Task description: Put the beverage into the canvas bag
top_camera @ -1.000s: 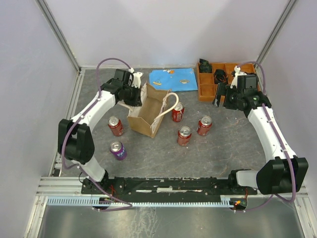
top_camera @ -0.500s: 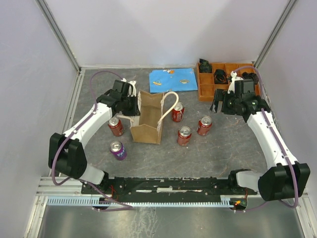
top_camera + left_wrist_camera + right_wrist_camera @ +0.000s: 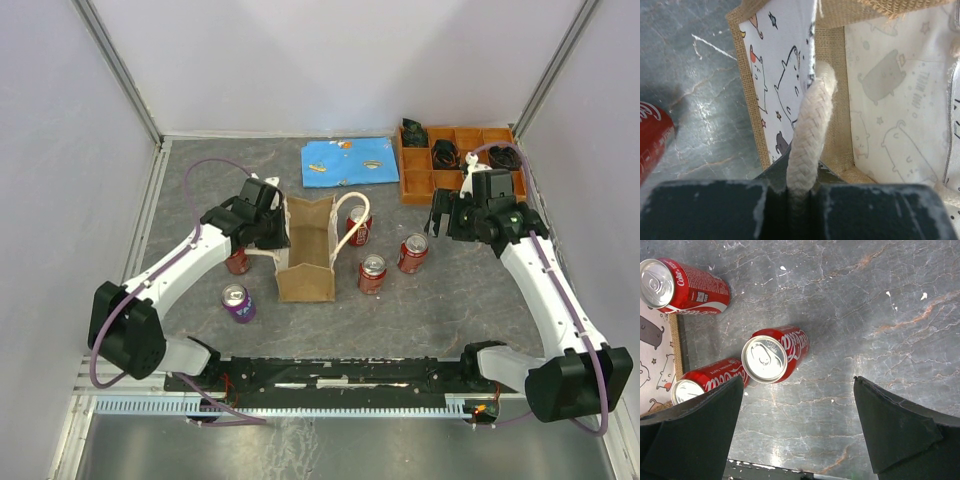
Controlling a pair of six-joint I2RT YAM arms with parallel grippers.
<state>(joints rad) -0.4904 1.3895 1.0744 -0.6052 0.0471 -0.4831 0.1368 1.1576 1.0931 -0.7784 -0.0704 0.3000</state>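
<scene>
The canvas bag (image 3: 306, 262) stands upright with its top open, left of the table's middle. My left gripper (image 3: 270, 228) is shut on the bag's near cream rope handle (image 3: 810, 125), and the printed cream inside of the bag (image 3: 890, 95) shows beyond it. The other handle (image 3: 352, 222) loops up on the bag's right. Three red beverage cans (image 3: 413, 252) (image 3: 372, 272) (image 3: 360, 230) stand right of the bag. My right gripper (image 3: 446, 212) hangs open above the table, nothing between its fingers, with one red can (image 3: 771, 355) just ahead of its left finger.
A red can (image 3: 237, 263) sits partly under my left arm, and a purple can (image 3: 237, 302) stands nearer the front. A blue cloth (image 3: 347, 160) and an orange compartment tray (image 3: 452, 160) lie at the back. Two of the red cans (image 3: 682, 281) (image 3: 705, 380) flank the bag's edge (image 3: 655, 365).
My left gripper has dragged the bag by its handle toward the front and turned it square. The right gripper shifted slightly toward the front, still open.
</scene>
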